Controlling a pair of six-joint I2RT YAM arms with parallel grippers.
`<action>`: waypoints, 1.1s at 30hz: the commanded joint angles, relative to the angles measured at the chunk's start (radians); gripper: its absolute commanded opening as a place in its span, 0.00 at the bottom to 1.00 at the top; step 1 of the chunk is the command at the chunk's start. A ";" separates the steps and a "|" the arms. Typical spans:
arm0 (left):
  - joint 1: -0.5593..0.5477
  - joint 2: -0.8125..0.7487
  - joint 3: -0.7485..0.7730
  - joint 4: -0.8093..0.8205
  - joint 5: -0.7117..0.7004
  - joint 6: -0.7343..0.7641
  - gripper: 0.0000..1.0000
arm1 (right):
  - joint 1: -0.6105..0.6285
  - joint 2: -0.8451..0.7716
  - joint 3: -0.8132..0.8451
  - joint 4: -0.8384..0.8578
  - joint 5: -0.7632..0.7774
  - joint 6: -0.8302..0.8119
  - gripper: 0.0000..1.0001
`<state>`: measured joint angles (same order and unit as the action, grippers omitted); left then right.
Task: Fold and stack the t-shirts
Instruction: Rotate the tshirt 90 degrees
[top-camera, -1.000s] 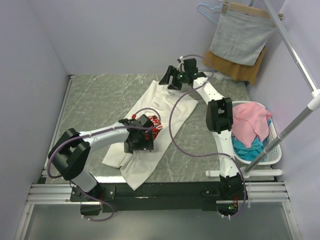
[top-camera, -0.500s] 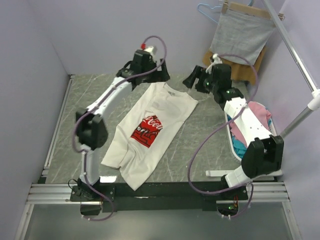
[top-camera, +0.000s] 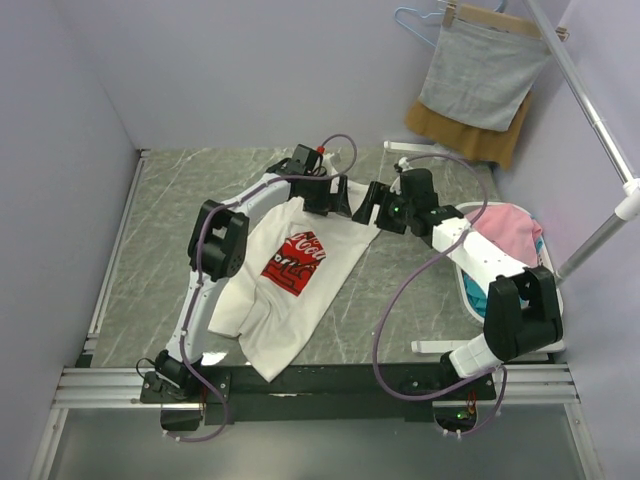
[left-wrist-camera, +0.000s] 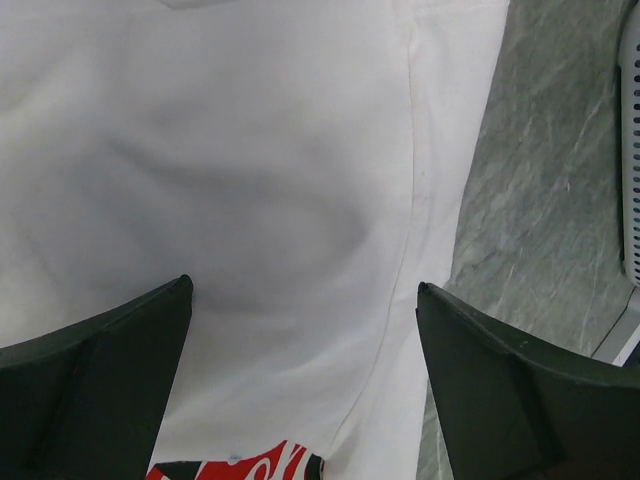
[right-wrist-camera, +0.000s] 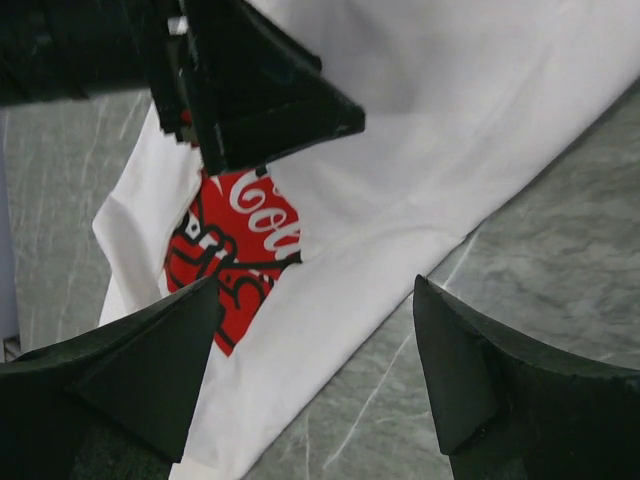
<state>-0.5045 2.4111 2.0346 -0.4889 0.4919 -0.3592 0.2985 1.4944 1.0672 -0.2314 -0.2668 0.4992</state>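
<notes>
One white t-shirt (top-camera: 285, 300) with a red chest print is lying face up, spreading diagonally across the grey marbled counter (top-camera: 170, 220). Near its collar end, the left gripper (top-camera: 335, 197) and right gripper (top-camera: 375, 208) are hovering, both released and gaping wide, grasping nothing. At the counter's right edge, a white laundry basket (top-camera: 552, 285) is sitting, holding pink and blue clothes.

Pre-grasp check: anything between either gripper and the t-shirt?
Nothing visible. The left gripper and right gripper hang open over the collar end of the t-shirt, bare fabric beneath. The left one sits close beside the right.
</notes>
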 joint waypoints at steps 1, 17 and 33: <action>-0.008 0.032 0.076 -0.039 -0.018 0.040 1.00 | 0.071 -0.014 -0.007 0.018 -0.026 0.009 0.84; 0.273 0.243 0.317 0.019 -0.182 -0.132 1.00 | 0.364 0.070 0.063 -0.112 -0.182 -0.045 0.84; 0.343 -0.191 -0.064 0.288 -0.306 -0.159 1.00 | 0.455 0.089 0.050 -0.192 0.187 -0.033 0.86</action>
<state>-0.1501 2.4924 2.1193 -0.3046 0.2905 -0.5358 0.7712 1.6402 1.1255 -0.4206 -0.2638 0.4595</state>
